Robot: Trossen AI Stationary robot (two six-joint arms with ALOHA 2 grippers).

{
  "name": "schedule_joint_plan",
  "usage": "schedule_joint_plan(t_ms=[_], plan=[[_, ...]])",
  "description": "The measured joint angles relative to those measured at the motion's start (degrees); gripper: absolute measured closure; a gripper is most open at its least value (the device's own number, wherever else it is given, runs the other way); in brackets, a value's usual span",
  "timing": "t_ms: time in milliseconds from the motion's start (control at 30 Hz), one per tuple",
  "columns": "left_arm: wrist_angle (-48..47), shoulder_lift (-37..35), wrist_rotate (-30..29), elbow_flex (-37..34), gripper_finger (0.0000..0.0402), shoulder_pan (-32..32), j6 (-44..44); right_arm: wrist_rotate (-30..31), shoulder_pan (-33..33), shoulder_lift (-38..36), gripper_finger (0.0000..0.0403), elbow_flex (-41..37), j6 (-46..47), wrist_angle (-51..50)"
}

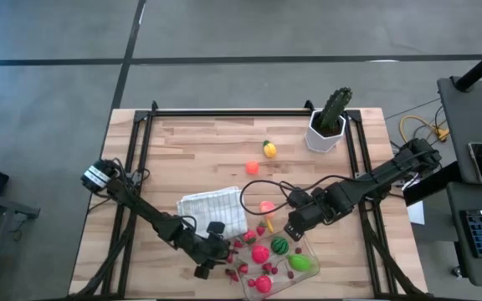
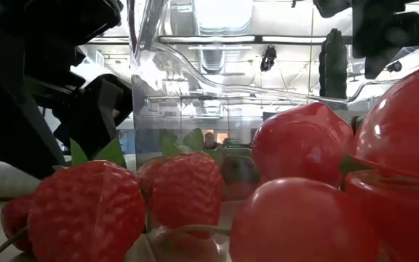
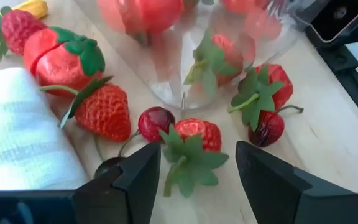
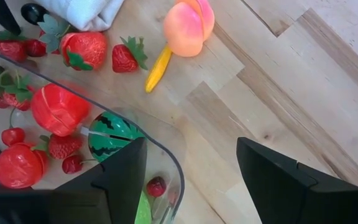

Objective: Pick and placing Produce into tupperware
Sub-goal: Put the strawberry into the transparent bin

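Note:
The clear tupperware sits at the table's near edge, holding a red tomato-like piece, a small watermelon, a green piece and red berries. Several strawberries and cherries lie on the wood at its left side. My left gripper is low there and open. One strawberry lies on its side on the table between the fingers, touched by neither. My right gripper hangs open above the tupperware's far corner with nothing between its fingers.
A folded white checked cloth lies just beyond my left gripper. A peach and a yellow piece lie beyond the tupperware. Farther back are an orange, a yellow fruit and the potted cactus. Black rails edge the table.

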Motion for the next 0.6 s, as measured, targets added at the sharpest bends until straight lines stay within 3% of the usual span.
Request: schedule_joint_plan(t_ms=[600], plan=[[-0.3,2.0,-0.3,2.9,0.0207,0.1,2.5,0.0,0.0,0.0,0.0159,-0.3,0.5,0.0]])
